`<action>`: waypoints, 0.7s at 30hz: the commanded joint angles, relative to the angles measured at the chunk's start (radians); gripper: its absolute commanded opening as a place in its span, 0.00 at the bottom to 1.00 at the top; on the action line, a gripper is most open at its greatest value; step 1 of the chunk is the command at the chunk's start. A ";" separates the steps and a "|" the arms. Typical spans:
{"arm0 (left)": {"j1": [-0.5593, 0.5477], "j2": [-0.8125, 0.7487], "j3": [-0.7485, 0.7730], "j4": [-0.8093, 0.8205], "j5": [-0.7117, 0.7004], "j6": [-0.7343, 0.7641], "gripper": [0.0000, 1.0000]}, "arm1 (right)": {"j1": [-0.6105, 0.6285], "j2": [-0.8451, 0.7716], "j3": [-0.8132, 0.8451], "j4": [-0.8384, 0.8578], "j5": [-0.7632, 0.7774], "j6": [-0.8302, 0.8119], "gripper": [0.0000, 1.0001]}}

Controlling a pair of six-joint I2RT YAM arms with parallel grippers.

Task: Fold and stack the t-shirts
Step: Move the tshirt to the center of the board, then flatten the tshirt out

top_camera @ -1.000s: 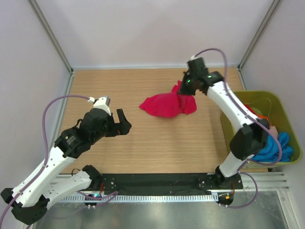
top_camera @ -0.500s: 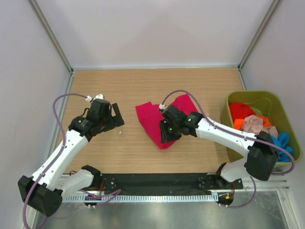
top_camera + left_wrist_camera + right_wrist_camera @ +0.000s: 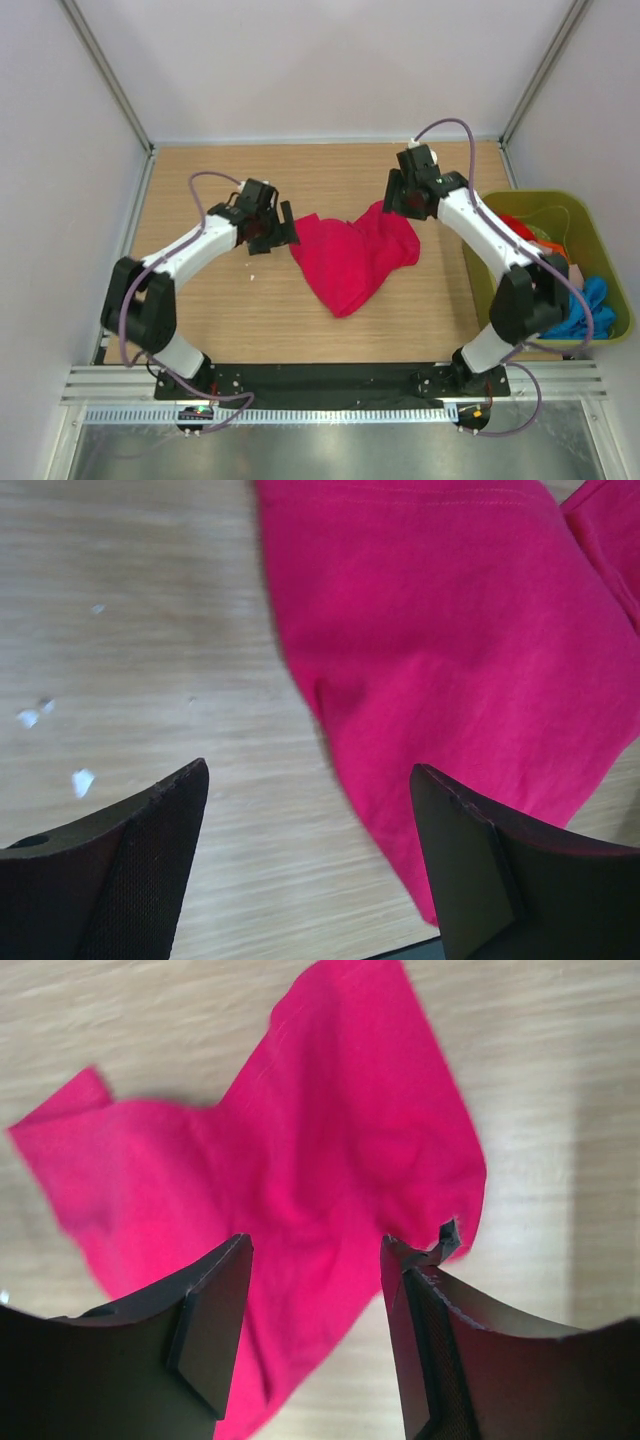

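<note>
The crimson-red t-shirt (image 3: 355,255) lies crumpled but partly spread in the middle of the table. My left gripper (image 3: 280,228) is at its left edge, open. In the left wrist view the left gripper (image 3: 308,770) straddles the edge of the red t-shirt (image 3: 450,640), with bare wood under the left finger. My right gripper (image 3: 391,205) hovers over the shirt's far right corner. From the right wrist, the right gripper (image 3: 315,1242) is open above the red t-shirt (image 3: 300,1150) and holds nothing. Orange-red (image 3: 525,235), beige-pink (image 3: 572,272) and blue (image 3: 585,305) t-shirts sit in the tub.
The olive-green tub (image 3: 530,195) stands at the right edge of the table, beside the right arm. Small white flecks (image 3: 82,780) lie on the wood left of the shirt. Walls enclose the table on the left, back and right.
The right gripper has opened, let go of the red shirt and drawn back to its far right corner. The left arm has reached in to the shirt's left edge. The shirt lies more spread.
</note>
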 commanded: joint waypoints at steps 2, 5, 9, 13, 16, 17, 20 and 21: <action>-0.015 0.175 0.180 0.055 0.076 0.030 0.81 | -0.071 0.207 0.187 0.074 -0.082 -0.078 0.58; -0.015 0.242 0.200 0.048 0.029 0.015 0.78 | -0.094 0.368 0.330 0.022 -0.086 -0.115 0.57; -0.016 0.319 0.256 0.048 -0.006 0.022 0.79 | -0.116 0.466 0.393 0.043 -0.038 -0.144 0.58; -0.016 0.410 0.304 -0.004 -0.020 0.039 0.79 | -0.143 0.564 0.435 0.103 -0.046 -0.207 0.59; -0.016 0.425 0.315 -0.002 -0.036 0.042 0.79 | -0.148 0.635 0.478 0.075 -0.049 -0.226 0.59; -0.016 0.434 0.318 -0.001 -0.034 0.044 0.79 | -0.150 0.644 0.478 0.080 -0.052 -0.230 0.59; -0.015 0.448 0.335 -0.004 -0.086 0.042 0.77 | -0.151 0.675 0.470 0.104 -0.072 -0.238 0.59; -0.015 0.457 0.341 -0.007 -0.091 0.042 0.72 | -0.151 0.684 0.473 0.108 -0.067 -0.238 0.59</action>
